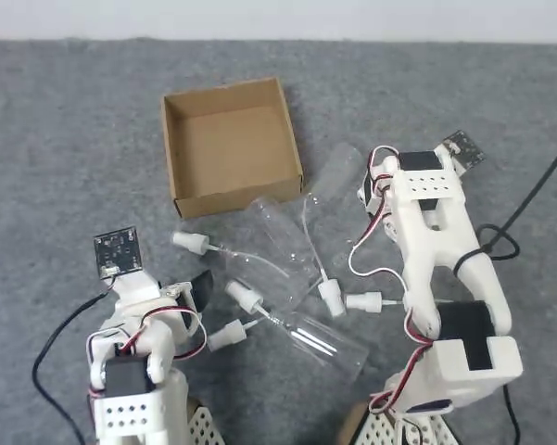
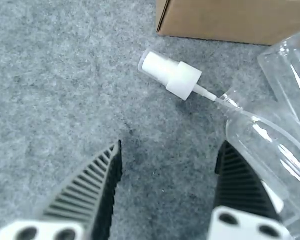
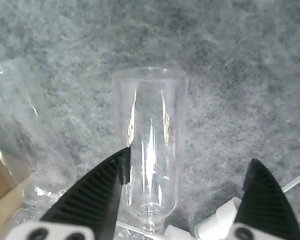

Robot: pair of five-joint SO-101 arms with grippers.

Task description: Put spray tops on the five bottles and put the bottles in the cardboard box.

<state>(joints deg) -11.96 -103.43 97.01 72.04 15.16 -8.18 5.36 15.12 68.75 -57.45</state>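
L gripper (image 2: 167, 172): jaws wide apart, nothing btwn them, hanging over bare grey carpet (image 2: 55, 85) just off the front wall of the cardboard box (image 2: 229, 20). Btwn the jaws & the box lies a white spray top (image 2: 170, 75) on its side. Its thin tube leads to the mouth of a clear bottle (image 2: 269, 145), also lying down. The cap isn't seated on the neck. That bottle runs alongside one jaw, v. close to it.

R gripper (image 3: 184, 185): jaws spread wide too, gripping nothing, straddling a capless bottle (image 3: 150, 145) that lies flat on the carpet. Its open neck points back twd the wrist, its base points away. In the high view this bottle (image 1: 338, 174) sits away from the box's side wall, on the R arm's side. A second lying bottle (image 3: 20, 125) is nearer the box, next to its corner.

Farther out from the box front, more spray tops (image 1: 331, 297) lie scattered among other lying bottles (image 1: 324, 345), btwn the two arms. Box itself has nothing inside.
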